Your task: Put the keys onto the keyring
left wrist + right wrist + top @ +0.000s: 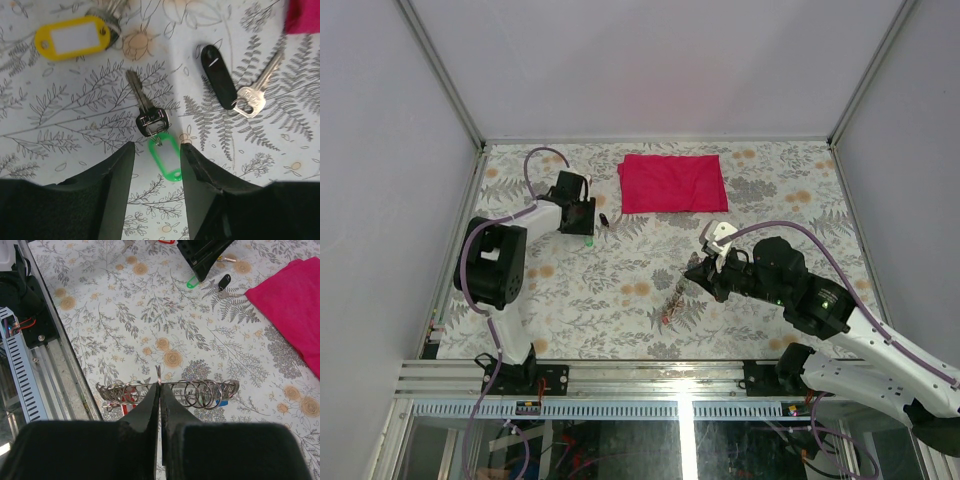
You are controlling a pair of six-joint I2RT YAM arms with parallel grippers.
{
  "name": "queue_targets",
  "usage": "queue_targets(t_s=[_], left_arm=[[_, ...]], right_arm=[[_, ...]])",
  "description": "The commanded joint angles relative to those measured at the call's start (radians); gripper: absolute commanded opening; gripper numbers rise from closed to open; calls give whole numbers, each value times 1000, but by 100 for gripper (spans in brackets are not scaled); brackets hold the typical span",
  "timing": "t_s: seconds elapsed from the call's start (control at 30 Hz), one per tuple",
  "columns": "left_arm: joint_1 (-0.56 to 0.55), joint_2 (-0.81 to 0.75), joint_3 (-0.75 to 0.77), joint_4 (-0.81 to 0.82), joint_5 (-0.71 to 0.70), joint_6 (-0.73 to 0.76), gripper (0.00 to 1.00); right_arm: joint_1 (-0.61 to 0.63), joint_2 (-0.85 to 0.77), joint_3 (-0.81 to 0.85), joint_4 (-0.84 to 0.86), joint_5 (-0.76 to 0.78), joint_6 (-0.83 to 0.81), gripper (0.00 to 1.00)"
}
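In the left wrist view my left gripper (157,147) stands open just above the table. A green-tagged key (167,159) lies on the cloth between its fingertips, touching neither. A yellow-tagged key (72,37) lies at the far left. A black-tagged key (218,75) lies at the right. My right gripper (160,390) is shut on the keyring (183,383), held edge-on above the table with several small rings threaded on it. A red tag (126,403) and a blue tag (223,403) hang under it. From above, the left gripper (582,222) is left of centre and the right gripper (698,272) is at centre.
A red folded cloth (672,182) lies at the back centre of the flowered table (620,290). White walls enclose the table on three sides. A metal rail (55,375) runs along the near edge.
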Motion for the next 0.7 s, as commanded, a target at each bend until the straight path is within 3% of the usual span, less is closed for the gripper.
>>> queue_targets(t_s=[0.0,0.67], left_arm=[[-23,-30,-34,91,-101,-69,43],[-36,0,3,86,-131,-58,27]], right_arm=[[1,-23,40,55,11,15,0],[0,-30,40,50,11,14,0]])
